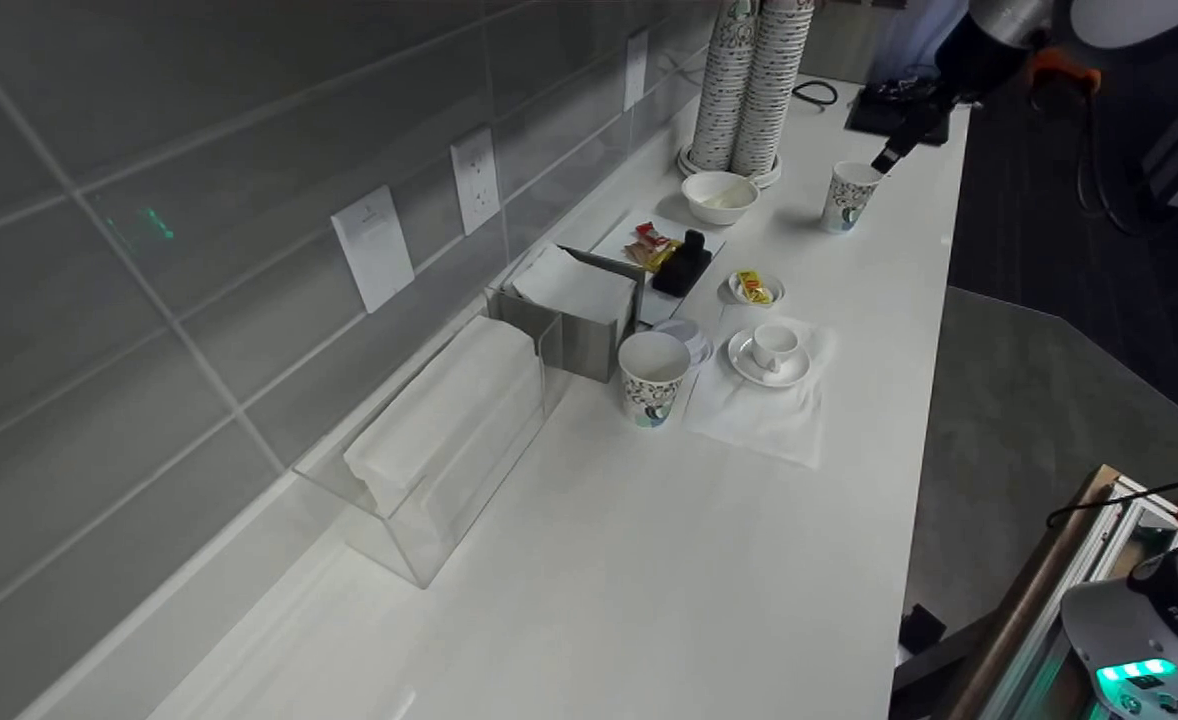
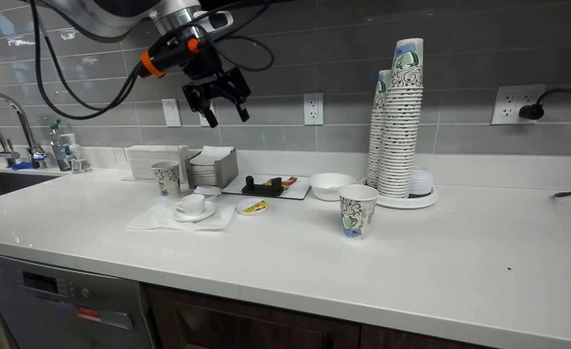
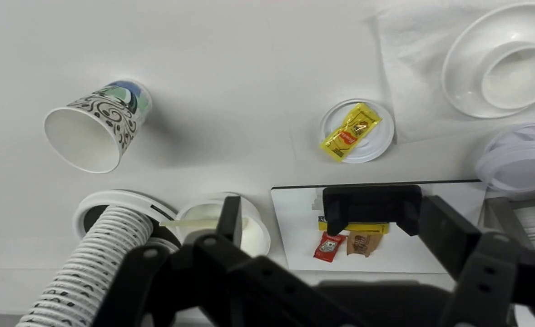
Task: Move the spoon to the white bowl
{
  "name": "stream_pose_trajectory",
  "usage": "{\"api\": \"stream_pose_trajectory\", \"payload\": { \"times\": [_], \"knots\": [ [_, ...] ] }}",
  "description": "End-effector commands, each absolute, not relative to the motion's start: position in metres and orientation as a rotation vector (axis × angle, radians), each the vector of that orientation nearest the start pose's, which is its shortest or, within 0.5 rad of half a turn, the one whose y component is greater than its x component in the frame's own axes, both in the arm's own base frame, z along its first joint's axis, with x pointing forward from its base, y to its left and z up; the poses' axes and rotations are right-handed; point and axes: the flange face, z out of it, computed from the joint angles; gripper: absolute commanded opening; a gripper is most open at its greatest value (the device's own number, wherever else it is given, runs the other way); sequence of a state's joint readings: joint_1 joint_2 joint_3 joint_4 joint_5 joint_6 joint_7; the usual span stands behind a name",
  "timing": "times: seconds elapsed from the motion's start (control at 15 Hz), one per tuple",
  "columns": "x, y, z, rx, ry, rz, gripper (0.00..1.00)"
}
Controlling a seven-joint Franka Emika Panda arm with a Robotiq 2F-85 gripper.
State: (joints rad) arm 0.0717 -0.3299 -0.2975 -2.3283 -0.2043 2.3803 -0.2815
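Observation:
The white bowl (image 2: 331, 186) is on the counter beside the cup stacks; it also shows in an exterior view (image 1: 709, 210) and the wrist view (image 3: 256, 234). A pale utensil, apparently the spoon (image 3: 188, 223), lies in it with its handle over the rim toward the stacks; it shows faintly in an exterior view (image 1: 734, 195). In the wrist view a finger hides part of bowl and spoon. My gripper (image 2: 227, 116) hangs well above the counter, apart from everything. In the wrist view its fingers (image 3: 333, 215) are wide open and empty.
Tall cup stacks (image 2: 399, 140) stand beside the bowl. A paper cup (image 2: 357, 215) stands in front. A tray (image 3: 299, 254) holds a black holder (image 3: 372, 202) and packets. A lid with a yellow packet (image 3: 354, 131), a white mug (image 2: 192, 205) on a saucer and napkin boxes are nearby.

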Motion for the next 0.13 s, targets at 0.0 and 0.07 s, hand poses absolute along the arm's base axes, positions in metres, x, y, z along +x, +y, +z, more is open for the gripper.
{"api": "stream_pose_trajectory", "payload": {
  "times": [0.0,0.07],
  "knots": [
    [0.4692,-0.1177,0.5013,-3.24,-0.291,-0.564,1.0],
    [0.4696,-0.1156,0.5009,-3.238,-0.298,-0.563,1.0]
  ]
}}
